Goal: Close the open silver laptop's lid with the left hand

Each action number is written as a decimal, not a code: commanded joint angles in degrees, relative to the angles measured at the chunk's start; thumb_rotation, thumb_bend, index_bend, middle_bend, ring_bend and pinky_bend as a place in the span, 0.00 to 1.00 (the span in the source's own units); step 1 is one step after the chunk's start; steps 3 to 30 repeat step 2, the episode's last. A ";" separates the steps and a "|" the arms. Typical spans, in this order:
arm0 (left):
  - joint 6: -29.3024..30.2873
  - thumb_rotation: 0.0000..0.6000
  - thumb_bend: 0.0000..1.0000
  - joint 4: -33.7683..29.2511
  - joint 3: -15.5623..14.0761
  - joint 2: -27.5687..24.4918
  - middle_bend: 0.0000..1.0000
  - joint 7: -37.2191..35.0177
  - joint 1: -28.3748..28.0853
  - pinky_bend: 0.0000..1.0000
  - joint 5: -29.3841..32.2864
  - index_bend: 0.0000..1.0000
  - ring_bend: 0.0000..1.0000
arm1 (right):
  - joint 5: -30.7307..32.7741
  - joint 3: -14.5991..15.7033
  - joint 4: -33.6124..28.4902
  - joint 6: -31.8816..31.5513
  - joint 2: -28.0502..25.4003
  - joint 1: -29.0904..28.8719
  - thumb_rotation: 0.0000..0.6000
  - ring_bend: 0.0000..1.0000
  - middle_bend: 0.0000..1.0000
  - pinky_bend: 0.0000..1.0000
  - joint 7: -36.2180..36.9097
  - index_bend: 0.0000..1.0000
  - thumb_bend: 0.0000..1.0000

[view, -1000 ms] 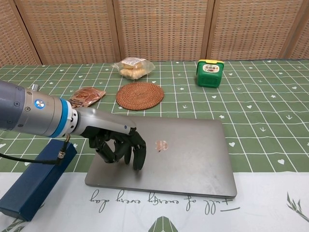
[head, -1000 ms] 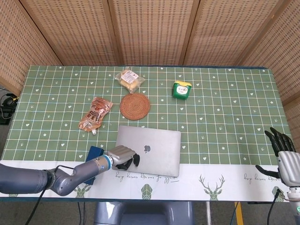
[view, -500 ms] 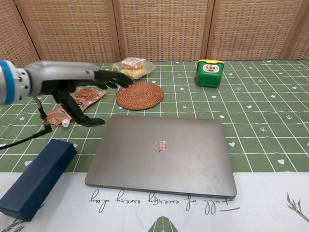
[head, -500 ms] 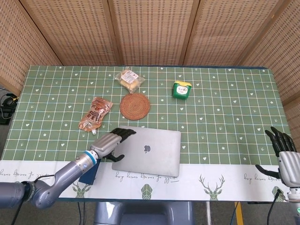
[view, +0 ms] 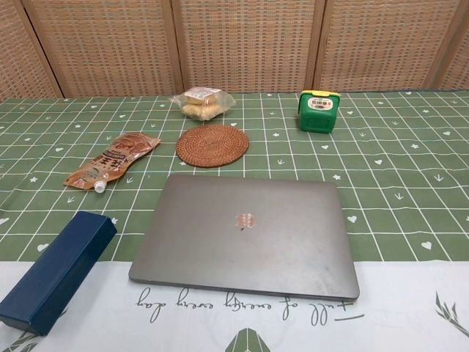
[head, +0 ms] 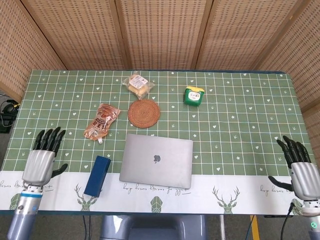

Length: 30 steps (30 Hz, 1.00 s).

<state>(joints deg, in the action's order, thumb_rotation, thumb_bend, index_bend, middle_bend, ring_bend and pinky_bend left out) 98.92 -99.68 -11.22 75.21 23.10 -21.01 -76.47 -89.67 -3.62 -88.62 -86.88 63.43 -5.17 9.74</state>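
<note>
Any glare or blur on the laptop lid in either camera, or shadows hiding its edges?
Head view: silver laptop sharp, evenly lit, no glare, only a thin shadow along its near edge. Chest view: lid shows a soft dull sheen, no blown highlights; logo and edges are crisp; blue box at the lower left is also in focus.

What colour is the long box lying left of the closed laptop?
Dark blue. The box shows best in the chest view, just left of the laptop.

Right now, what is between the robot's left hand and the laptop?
In the head view, a dark blue box lies between the left hand and the closed laptop.
</note>
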 commanded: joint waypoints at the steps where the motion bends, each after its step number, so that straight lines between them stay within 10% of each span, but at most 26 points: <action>1: 1.65 1.00 0.14 2.76 -1.20 -0.11 0.00 -1.96 3.81 0.00 -2.05 0.00 0.00 | -0.95 0.28 -0.21 -0.96 0.66 0.27 1.00 0.00 0.00 0.00 -1.28 0.00 0.10; 30: 1.46 1.00 0.14 4.02 -1.72 -0.63 0.00 -3.23 5.31 0.00 -1.42 0.00 0.00 | -1.31 0.58 -0.16 -0.95 1.05 0.31 1.00 0.00 0.00 0.00 -2.33 0.00 0.10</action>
